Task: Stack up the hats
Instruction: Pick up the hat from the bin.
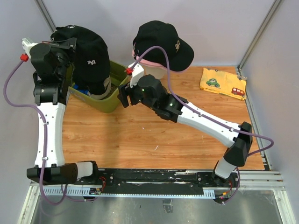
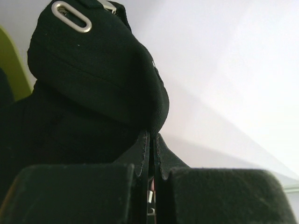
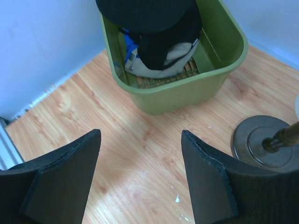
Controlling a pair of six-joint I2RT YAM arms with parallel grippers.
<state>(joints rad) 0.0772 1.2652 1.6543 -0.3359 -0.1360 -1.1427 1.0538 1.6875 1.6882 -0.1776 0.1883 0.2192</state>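
Observation:
My left gripper [image 1: 71, 45] is raised at the back left and shut on the edge of a black hat [image 1: 88, 53], which hangs over the olive bin [image 1: 112, 102]. In the left wrist view the fingers [image 2: 153, 137] pinch that black hat [image 2: 93, 79]. Another black hat [image 1: 163, 42] sits on the mannequin head, with a pink hat [image 1: 148, 61] showing under it. In the right wrist view a beige hat [image 3: 176, 53] and a blue hat [image 3: 130, 49] lie in the bin [image 3: 187, 91]. My right gripper [image 3: 140, 135] is open over bare wood just in front of the bin.
The mannequin stand's round metal base [image 3: 261, 140] is close to my right fingers, on their right. A yellow cloth with car prints [image 1: 223, 82] lies at the back right. Grey walls close off the back and both sides.

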